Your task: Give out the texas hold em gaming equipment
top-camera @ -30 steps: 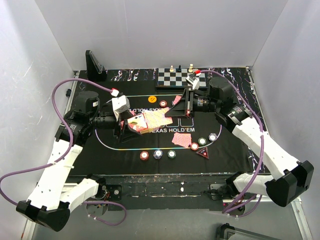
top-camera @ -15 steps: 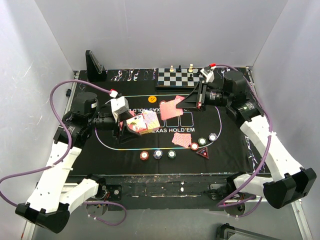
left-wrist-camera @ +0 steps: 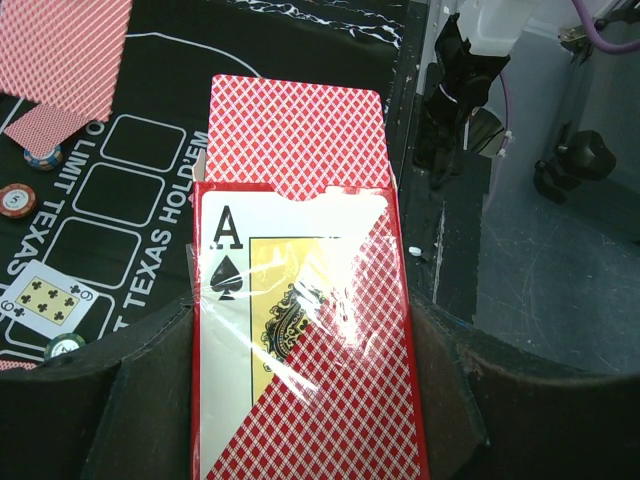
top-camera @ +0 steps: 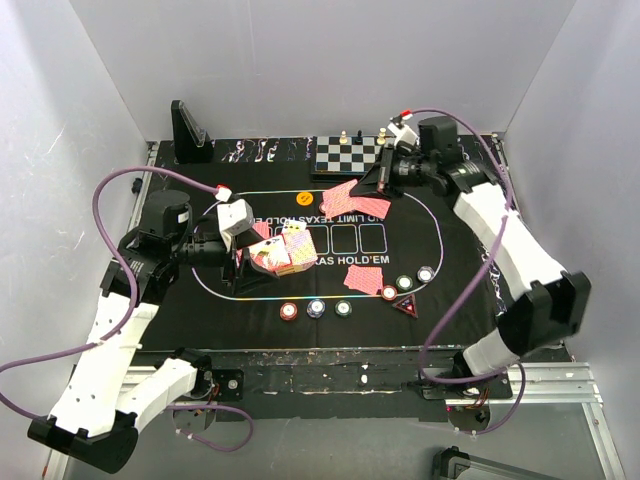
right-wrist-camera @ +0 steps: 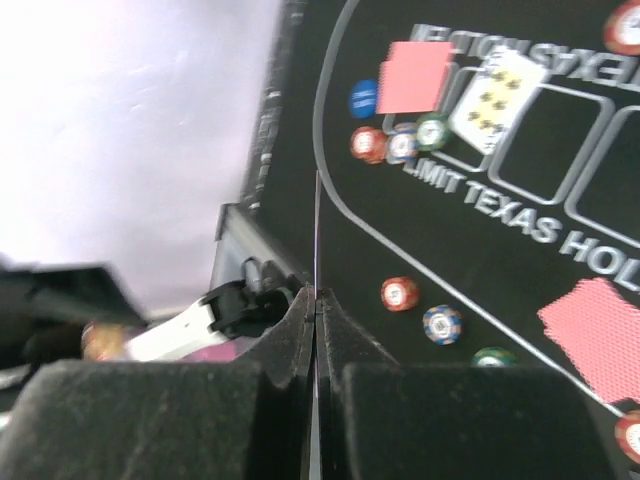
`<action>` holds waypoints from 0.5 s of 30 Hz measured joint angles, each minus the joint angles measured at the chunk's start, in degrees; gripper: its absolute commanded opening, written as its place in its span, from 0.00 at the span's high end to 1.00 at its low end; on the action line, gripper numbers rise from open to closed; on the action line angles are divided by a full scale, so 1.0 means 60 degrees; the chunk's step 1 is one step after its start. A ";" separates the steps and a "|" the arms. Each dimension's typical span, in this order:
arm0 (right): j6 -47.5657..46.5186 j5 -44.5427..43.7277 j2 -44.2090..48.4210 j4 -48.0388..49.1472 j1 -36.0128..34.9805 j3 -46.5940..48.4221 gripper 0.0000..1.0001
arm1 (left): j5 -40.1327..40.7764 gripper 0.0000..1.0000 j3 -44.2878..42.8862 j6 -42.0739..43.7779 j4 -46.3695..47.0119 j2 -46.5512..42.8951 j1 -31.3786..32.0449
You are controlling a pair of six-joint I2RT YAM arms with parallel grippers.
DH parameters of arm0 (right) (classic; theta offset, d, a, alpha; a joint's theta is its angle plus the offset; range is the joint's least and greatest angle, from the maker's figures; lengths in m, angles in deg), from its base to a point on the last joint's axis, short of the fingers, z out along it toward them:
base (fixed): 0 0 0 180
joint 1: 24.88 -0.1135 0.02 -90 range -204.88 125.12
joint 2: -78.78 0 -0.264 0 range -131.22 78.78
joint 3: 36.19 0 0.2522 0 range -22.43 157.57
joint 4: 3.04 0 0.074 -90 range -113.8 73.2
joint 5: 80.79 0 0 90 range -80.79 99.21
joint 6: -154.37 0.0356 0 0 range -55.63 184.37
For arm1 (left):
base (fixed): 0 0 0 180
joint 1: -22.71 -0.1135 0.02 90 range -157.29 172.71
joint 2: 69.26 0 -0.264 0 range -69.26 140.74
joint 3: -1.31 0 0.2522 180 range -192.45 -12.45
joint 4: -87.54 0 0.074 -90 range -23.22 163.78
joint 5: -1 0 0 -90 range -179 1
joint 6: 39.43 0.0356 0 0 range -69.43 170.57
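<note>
My left gripper (left-wrist-camera: 300,420) is shut on a red card box (left-wrist-camera: 300,330) with an ace of spades on its front; red-backed cards stick out of its top. From above, the box (top-camera: 283,255) hangs over the mat's middle left. My right gripper (right-wrist-camera: 316,300) is shut on a single playing card (right-wrist-camera: 316,230), seen edge-on. In the top view that card (top-camera: 348,200) hangs just in front of the chessboard. Several face-down cards lie on the mat. Chips (top-camera: 316,307) form a front row, more chips (top-camera: 404,283) lie to the right, beside the dark red triangular marker (top-camera: 405,305).
The chessboard (top-camera: 348,155) with pieces stands at the back, close behind my right gripper (top-camera: 378,185). A black stand (top-camera: 190,130) is at the back left. An orange chip (top-camera: 304,198) lies on the black mat (top-camera: 460,300). A face-up card (left-wrist-camera: 45,300) lies on the mat's printed boxes.
My right gripper has pulled away from the card box, back toward the chessboard, carrying one card. My left gripper with the box has shifted slightly toward me.
</note>
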 measured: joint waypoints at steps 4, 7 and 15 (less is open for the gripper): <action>-0.1191 -0.1636 -0.1585 -0.1260 -0.0408 0.1319 0.99 | 0.0004 1.00 0.0000 0.0004 -0.0076 -0.0029 0.0000; -0.1996 -0.2940 -0.2605 -0.2004 -0.0874 0.2401 0.99 | 0.0011 1.00 0.0000 -0.0004 -0.0102 -0.0033 0.0000; -0.3537 -0.5810 -0.3493 -0.2415 -0.1785 0.3235 0.99 | 0.0047 1.00 -0.0022 -0.0076 -0.0291 -0.0055 -0.0029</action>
